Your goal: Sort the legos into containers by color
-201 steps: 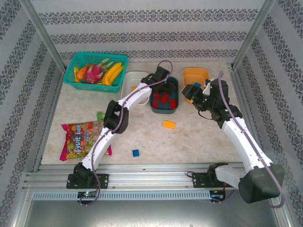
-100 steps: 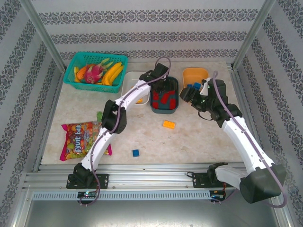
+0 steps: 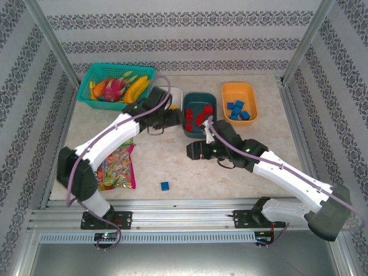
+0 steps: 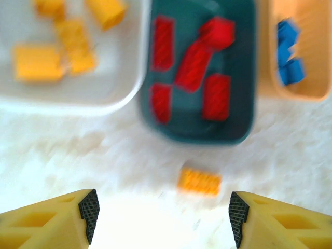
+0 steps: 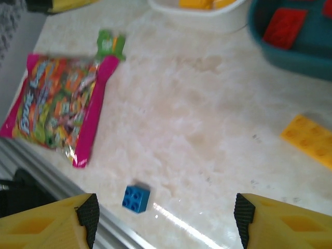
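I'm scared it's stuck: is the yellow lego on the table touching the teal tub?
Apart. The left wrist view shows bare table between the yellow lego and the teal tub.

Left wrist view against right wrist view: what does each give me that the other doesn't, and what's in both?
Left wrist, missing from right wrist: the orange tub with blue bricks in it, and all five red bricks in the teal tub. Right wrist, missing from left wrist: the candy bag and a loose blue brick on the table. Both: the loose yellow brick on the table, the white tub holding yellow bricks, and the teal tub.
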